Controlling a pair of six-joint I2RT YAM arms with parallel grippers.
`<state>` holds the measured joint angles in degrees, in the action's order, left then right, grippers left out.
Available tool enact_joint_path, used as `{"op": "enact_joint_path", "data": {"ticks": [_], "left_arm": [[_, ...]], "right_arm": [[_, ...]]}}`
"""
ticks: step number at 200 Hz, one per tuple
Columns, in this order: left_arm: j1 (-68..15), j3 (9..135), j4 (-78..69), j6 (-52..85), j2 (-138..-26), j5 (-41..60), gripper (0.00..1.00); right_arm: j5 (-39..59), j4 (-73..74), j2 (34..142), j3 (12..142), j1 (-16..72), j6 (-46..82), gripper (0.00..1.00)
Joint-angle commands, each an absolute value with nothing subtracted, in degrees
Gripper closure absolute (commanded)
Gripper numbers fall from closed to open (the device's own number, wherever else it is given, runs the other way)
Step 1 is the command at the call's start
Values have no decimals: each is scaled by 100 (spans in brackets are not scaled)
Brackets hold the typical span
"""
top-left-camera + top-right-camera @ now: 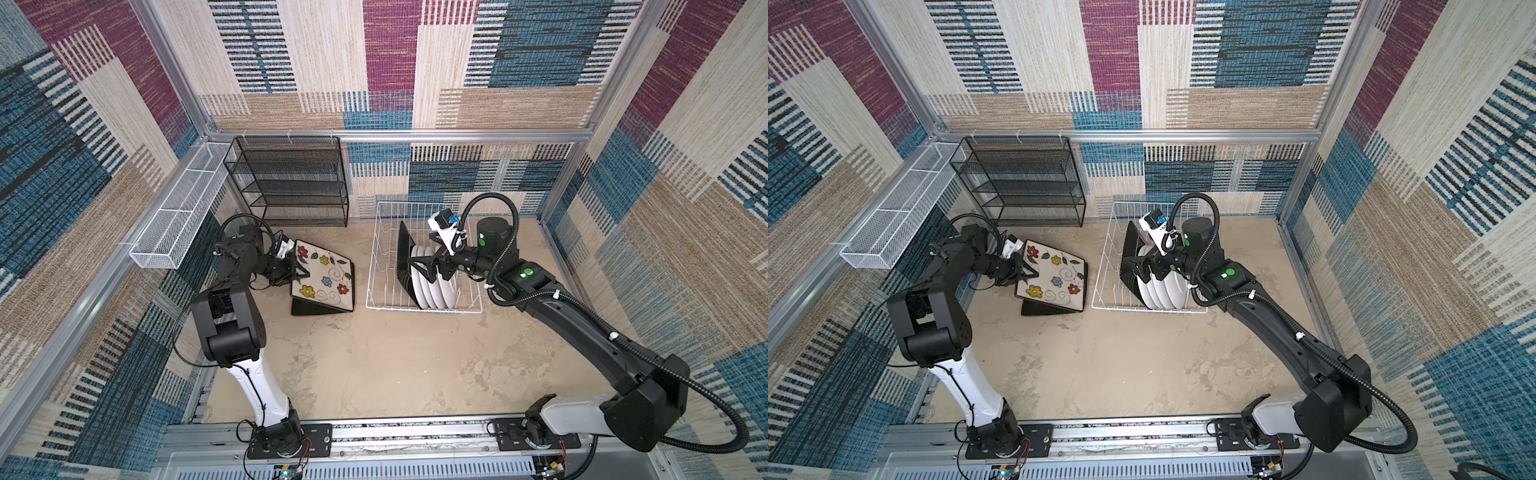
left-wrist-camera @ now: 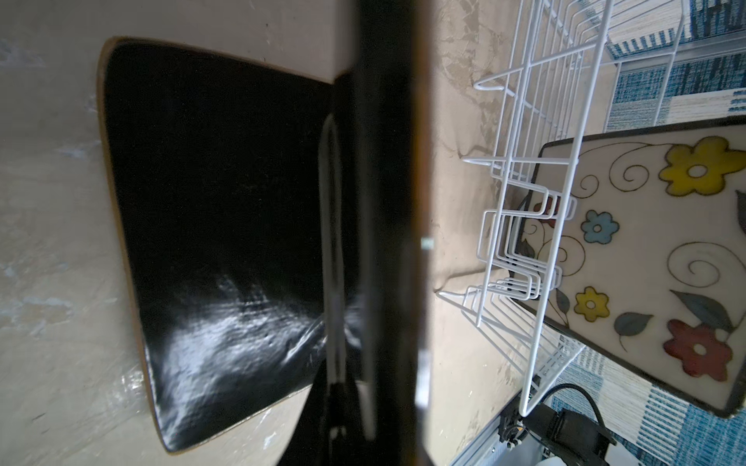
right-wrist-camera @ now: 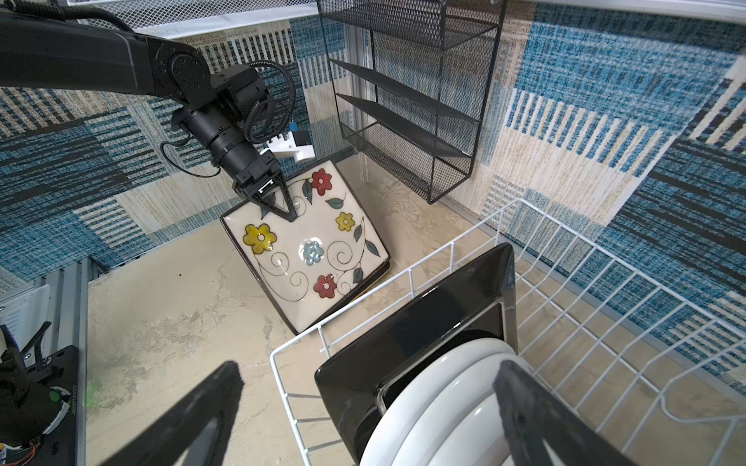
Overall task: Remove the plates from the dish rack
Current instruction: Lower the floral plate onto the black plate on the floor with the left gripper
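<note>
Locate dish rack (image 1: 390, 308) on table (image 1: 374, 374). To its left in both top views, find left gripper (image 1: 301, 270) clamped on rim of tilted flowered square plate (image 1: 322, 276), low edge over second square plate (image 1: 311, 308) lying black face up. Over rack, find right gripper (image 3: 371, 367) spread wide, astride upright black-backed square plate (image 3: 424, 322). Note round white plates (image 1: 436, 286) standing directly to its right, under one finger. Note black mesh shelf unit (image 1: 291, 183) beyond rack's far-left corner, white mesh basket (image 1: 178, 220) farther left.
</note>
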<state>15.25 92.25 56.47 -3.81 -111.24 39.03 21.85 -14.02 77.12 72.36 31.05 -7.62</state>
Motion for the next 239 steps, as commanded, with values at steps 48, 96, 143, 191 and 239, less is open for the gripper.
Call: {"op": "enact_joint_path", "data": {"ticks": [48, 96, 143, 191, 239], "left_arm": [[1648, 9264, 5694, -654, -11405, 4039, 92], [1702, 9244, 5713, -695, -11622, 3949, 81], [1772, 9276, 5783, -668, -11755, 3670, 78], [1871, 9277, 5780, -672, -11777, 3600, 73], [1903, 9358, 5802, -702, -11951, 3678, 70]], "right_arm": [[2064, -1334, 7663, 7286, 3111, -849, 0], [2026, -1396, 7663, 7330, 3111, -893, 0], [2021, -1397, 7634, 7335, 3113, -873, 0], [1976, -1397, 7576, 7281, 3114, -853, 0], [1964, -1395, 7572, 7292, 3111, -809, 0]]}}
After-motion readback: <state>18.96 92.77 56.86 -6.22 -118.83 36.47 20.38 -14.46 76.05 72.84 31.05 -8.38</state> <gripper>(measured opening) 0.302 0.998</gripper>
